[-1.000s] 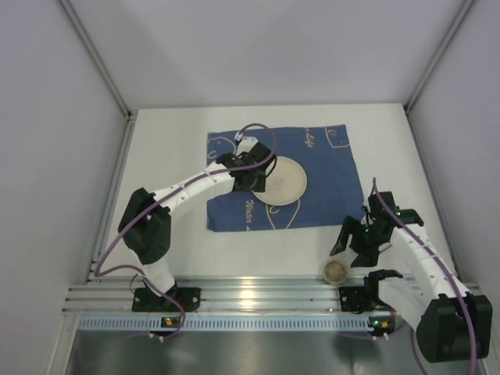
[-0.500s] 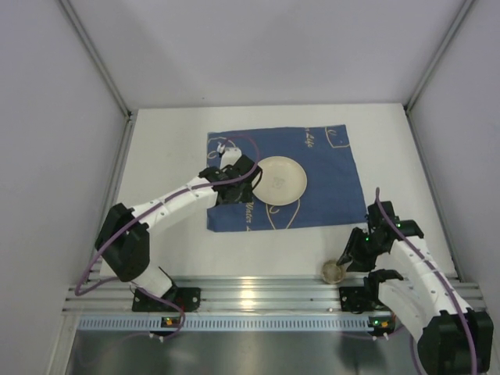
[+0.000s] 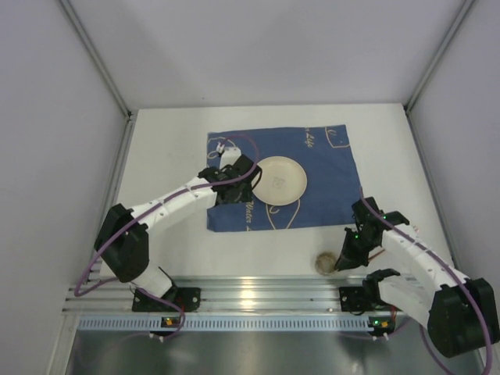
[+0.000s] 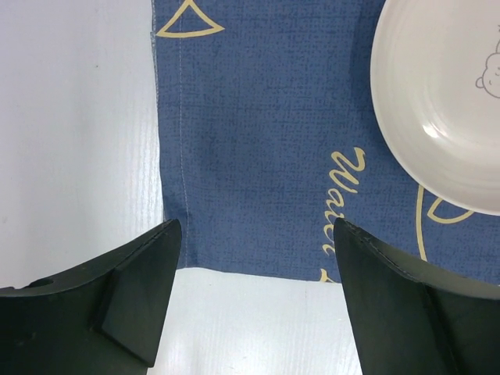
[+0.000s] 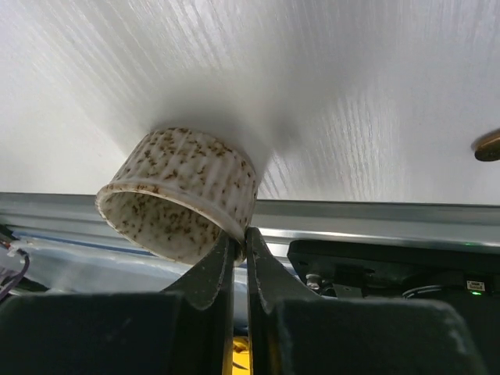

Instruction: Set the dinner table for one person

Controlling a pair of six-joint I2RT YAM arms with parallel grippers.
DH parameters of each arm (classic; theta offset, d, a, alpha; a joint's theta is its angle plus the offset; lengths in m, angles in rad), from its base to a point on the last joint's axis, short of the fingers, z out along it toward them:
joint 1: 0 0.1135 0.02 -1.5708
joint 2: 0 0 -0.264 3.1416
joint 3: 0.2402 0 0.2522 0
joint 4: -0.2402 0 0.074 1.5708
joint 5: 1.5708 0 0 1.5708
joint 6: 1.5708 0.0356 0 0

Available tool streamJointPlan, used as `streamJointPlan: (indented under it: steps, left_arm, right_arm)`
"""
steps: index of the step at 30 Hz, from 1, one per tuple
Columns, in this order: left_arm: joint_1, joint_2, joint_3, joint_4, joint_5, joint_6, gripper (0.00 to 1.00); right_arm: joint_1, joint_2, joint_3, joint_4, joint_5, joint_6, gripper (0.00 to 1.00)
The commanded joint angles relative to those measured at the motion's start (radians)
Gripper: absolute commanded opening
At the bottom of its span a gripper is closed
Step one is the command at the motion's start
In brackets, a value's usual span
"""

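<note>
Right claw [image 5: 239, 241] pinching speckled cup [image 5: 183, 199] rim; left claw [image 4: 256, 230] apart; dinner table [image 3: 164, 156] matte white, ribbed rail [image 3: 250, 295].

Likely lab: white-panelled enclosure [image 3: 258, 47]

Bright, even light was cast from above. In the top view, glare was thrown off the aluminium rail [image 3: 250, 295], and only faint shadows were left on the white tabletop [image 3: 164, 156]. In the left wrist view, a small highlight was caught on the plate [image 4: 441, 117], while the fingers [image 4: 101, 301] of the left hand [image 4: 254, 230] were rendered dark and soft-edged. In the right wrist view, a soft grey shadow was spread on the tabletop around the speckled cup [image 5: 180, 199].
</note>
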Motion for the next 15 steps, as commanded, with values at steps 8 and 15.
streamJointPlan:
  steps: [8, 15]
  left_arm:
    - [0.015, -0.016, -0.063, 0.066, 0.043, -0.004, 0.77]
    - [0.02, -0.05, -0.192, 0.117, 0.116, -0.056, 0.74]
  right_arm:
    - [0.02, 0.183, 0.496, -0.018, 0.238, -0.07, 0.0]
    - [-0.101, 0.534, 0.961, -0.013, 0.272, -0.122, 0.0]
